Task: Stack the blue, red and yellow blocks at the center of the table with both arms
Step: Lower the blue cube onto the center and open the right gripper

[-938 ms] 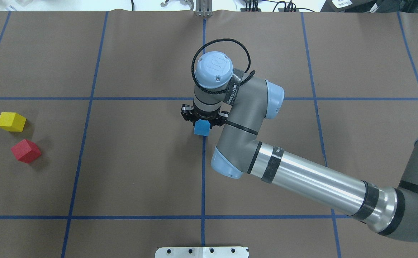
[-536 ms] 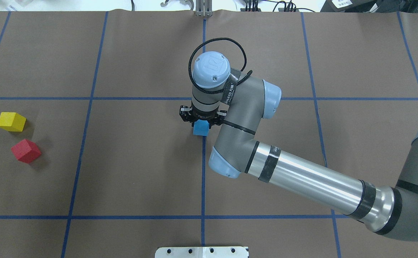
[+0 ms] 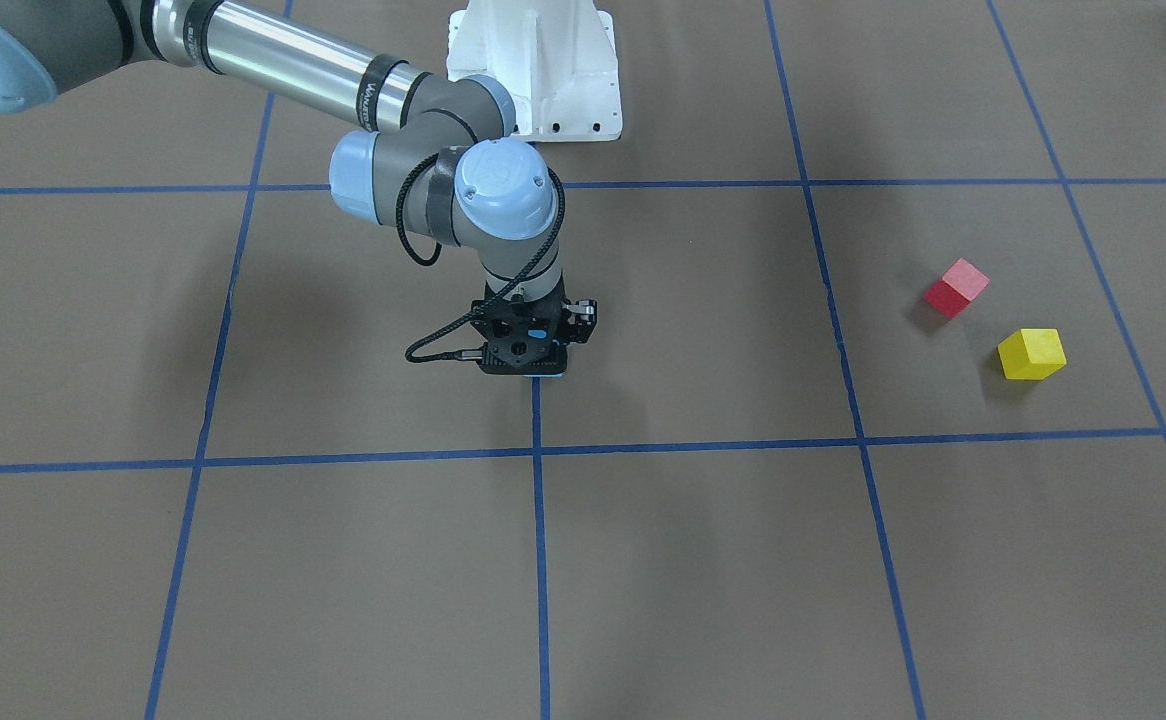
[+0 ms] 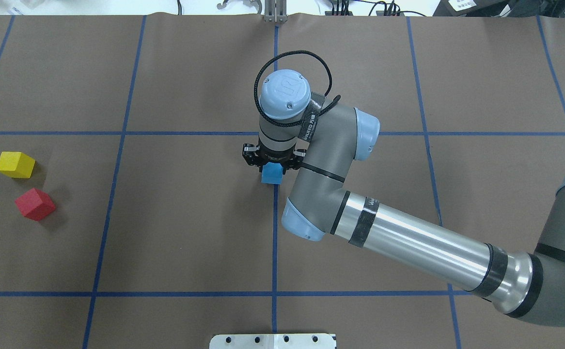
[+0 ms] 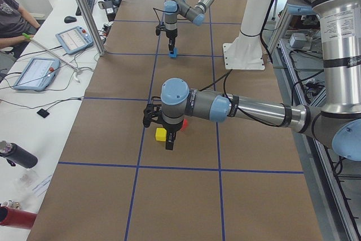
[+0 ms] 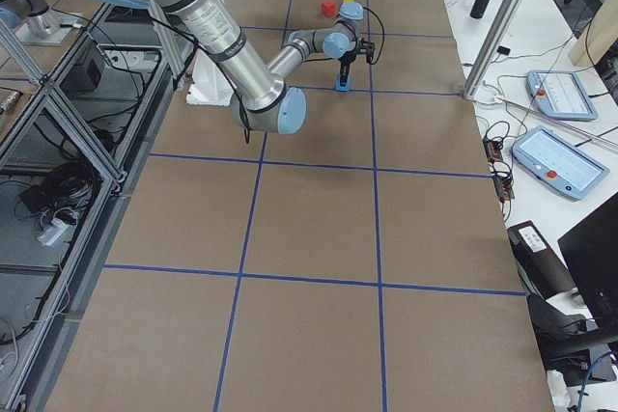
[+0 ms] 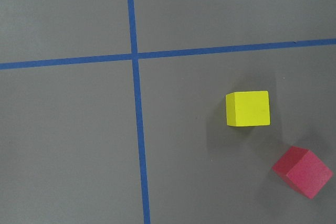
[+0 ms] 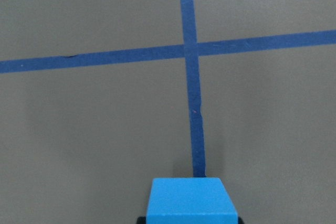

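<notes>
Holding: right gripper (image 4: 273, 166) closed on blue block (image 4: 272, 175), at table (image 4: 190, 232) centre line.
Next: yellow block (image 7: 248, 108), red block (image 7: 303, 172) lie below left gripper (image 5: 168, 144) (the nearer arm, I judge).
Left jaw opening: I cannot tell.

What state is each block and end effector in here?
blue block: gripped, at table centre.
red block: loose on table, unstacked.
yellow block: loose, apart from red.
right end effector: shut on blue block.
left end effector: hovers near yellow block; opening unclear.
</notes>
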You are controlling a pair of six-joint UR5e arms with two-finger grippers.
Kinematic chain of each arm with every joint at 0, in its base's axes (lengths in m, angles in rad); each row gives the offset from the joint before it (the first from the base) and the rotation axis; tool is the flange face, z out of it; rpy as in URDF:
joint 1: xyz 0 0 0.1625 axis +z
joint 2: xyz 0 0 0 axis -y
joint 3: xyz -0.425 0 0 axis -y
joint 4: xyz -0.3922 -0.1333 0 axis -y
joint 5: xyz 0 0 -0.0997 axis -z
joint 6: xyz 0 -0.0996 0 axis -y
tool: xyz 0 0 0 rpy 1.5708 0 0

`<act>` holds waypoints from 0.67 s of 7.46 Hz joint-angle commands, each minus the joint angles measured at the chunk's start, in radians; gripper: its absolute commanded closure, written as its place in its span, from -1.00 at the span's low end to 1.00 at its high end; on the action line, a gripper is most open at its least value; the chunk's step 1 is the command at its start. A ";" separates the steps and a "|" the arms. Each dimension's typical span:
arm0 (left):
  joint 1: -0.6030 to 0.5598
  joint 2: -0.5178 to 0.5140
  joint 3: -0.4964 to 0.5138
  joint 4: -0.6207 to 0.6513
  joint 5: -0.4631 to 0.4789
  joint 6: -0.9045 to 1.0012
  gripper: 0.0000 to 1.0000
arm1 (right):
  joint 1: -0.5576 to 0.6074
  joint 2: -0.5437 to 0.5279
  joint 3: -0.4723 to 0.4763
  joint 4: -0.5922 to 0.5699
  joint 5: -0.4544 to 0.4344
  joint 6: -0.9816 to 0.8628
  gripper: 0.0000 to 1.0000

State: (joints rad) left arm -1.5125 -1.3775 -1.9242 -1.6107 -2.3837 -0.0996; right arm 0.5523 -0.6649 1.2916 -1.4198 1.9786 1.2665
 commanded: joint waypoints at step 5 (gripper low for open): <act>0.000 0.000 -0.001 0.000 0.000 0.000 -1.00 | 0.000 -0.002 0.001 -0.025 0.000 0.001 0.28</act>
State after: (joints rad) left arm -1.5125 -1.3775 -1.9251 -1.6107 -2.3838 -0.0997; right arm 0.5522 -0.6661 1.2930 -1.4433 1.9788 1.2667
